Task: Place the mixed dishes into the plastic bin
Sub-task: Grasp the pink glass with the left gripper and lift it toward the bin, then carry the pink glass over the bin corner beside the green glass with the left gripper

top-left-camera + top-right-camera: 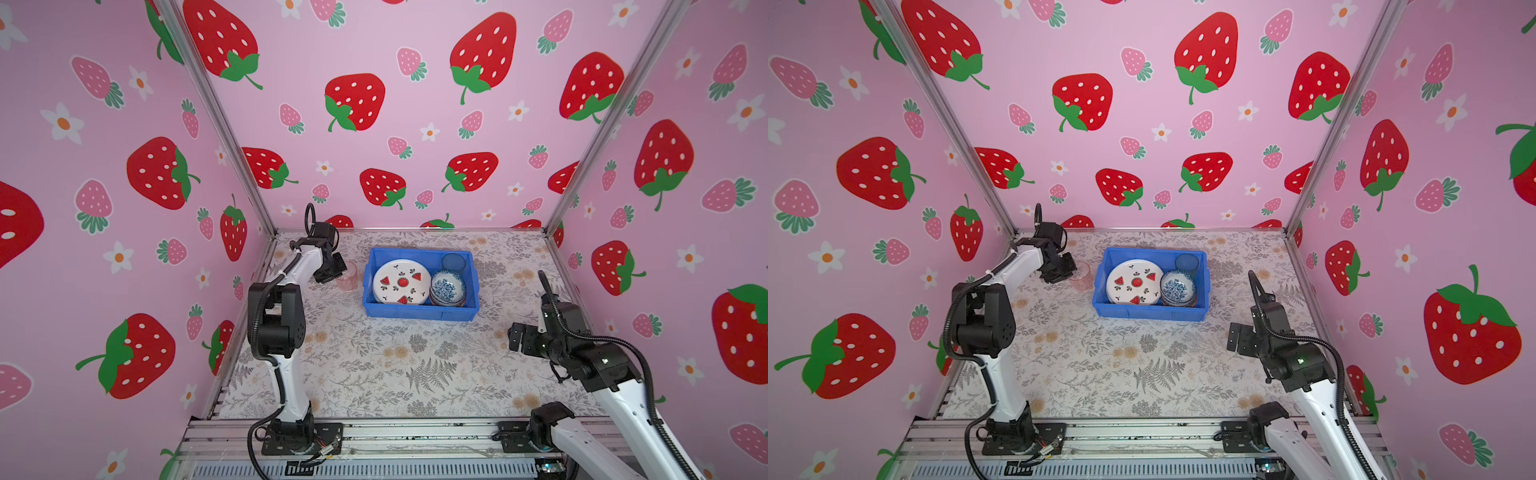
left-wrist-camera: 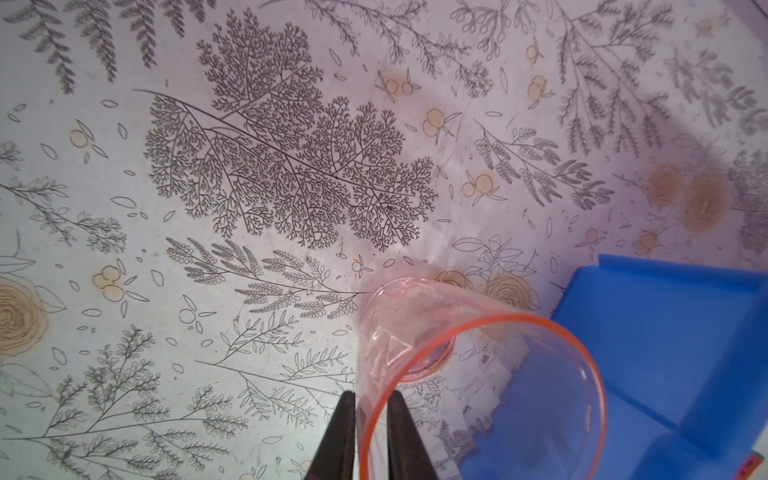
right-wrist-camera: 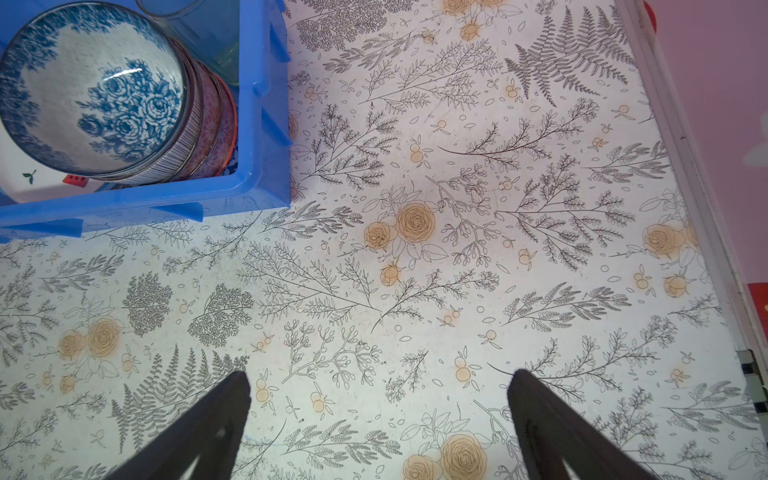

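Observation:
A pink translucent tumbler (image 1: 347, 277) (image 2: 415, 307) stands upright just left of the blue plastic bin (image 1: 419, 313) (image 2: 665, 332), at the mat's far left. My left gripper (image 1: 336, 271) (image 2: 372, 415) is shut on the tumbler's wall, one finger inside the rim and one outside. In the bin lie a watermelon plate (image 1: 401, 282), a stack of bowls topped by a blue-white bowl (image 1: 448, 286) (image 3: 91, 91), and a clear blue-tinted tumbler (image 1: 454, 262). My right gripper (image 1: 515, 334) (image 3: 378, 386) hovers open over bare mat, right of the bin, holding nothing.
An orange-red bowl (image 3: 218, 124) shows low in the bowl stack. The floral mat (image 1: 395, 365) covers the table between strawberry-print walls. An aluminium rail (image 1: 374, 432) runs along the front, where both arm bases are mounted.

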Available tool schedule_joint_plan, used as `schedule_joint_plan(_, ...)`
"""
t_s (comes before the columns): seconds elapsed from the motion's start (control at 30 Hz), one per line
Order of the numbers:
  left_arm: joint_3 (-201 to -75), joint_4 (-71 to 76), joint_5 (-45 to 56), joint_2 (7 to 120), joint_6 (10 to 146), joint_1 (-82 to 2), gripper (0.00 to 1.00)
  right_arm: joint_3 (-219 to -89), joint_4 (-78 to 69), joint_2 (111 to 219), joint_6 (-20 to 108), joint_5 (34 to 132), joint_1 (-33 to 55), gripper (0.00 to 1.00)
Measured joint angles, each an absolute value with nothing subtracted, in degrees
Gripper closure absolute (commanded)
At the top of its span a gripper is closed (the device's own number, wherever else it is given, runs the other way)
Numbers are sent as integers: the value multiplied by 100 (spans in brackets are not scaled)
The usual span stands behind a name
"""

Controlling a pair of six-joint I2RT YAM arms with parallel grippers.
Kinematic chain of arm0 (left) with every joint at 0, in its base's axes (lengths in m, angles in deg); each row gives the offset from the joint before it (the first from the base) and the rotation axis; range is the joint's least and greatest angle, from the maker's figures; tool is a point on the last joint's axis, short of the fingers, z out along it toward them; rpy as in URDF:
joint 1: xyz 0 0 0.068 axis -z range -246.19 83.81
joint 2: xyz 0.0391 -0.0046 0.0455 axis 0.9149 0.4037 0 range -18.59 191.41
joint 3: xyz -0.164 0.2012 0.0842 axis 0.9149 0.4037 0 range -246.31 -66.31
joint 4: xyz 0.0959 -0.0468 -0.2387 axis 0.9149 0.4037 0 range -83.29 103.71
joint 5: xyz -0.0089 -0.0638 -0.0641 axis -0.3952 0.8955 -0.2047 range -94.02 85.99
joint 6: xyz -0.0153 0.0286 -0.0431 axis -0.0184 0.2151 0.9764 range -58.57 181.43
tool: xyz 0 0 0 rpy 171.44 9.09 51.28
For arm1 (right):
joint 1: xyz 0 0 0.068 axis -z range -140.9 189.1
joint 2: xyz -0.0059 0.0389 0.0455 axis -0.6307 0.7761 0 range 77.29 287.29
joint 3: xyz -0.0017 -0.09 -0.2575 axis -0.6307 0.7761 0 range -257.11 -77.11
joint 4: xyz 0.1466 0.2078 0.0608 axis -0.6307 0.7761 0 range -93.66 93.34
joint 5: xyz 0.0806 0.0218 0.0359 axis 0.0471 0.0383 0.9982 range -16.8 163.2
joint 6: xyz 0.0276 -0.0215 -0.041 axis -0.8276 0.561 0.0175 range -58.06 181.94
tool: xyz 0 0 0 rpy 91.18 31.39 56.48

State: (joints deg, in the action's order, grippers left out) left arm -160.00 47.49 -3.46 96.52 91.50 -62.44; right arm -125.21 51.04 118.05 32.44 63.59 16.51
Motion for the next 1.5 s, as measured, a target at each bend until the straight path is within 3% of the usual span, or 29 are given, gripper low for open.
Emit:
schedule_joint_plan(0.27, -15956, 4744, -293, 9654, 9124, -6238, 100, -12521, 5104, 11805, 3331, 6359, 1651, 1)
schedule_joint_plan(0.77, -16297, 5302, -287, 8957, 8818, -5949, 100, -12521, 5101, 11837, 3358, 6362, 1653, 1)
schedule_joint_plan(1.1, -17445, 5673, -24, 9003, 8719, -5315, 100, -12521, 5101, 11831, 3358, 6362, 1662, 1)
schedule_joint_plan(1.5, -19703, 5802, 714, 10535, 8525, -4159, 100, -12540, 5108, 11837, 3360, 6362, 1693, 1)
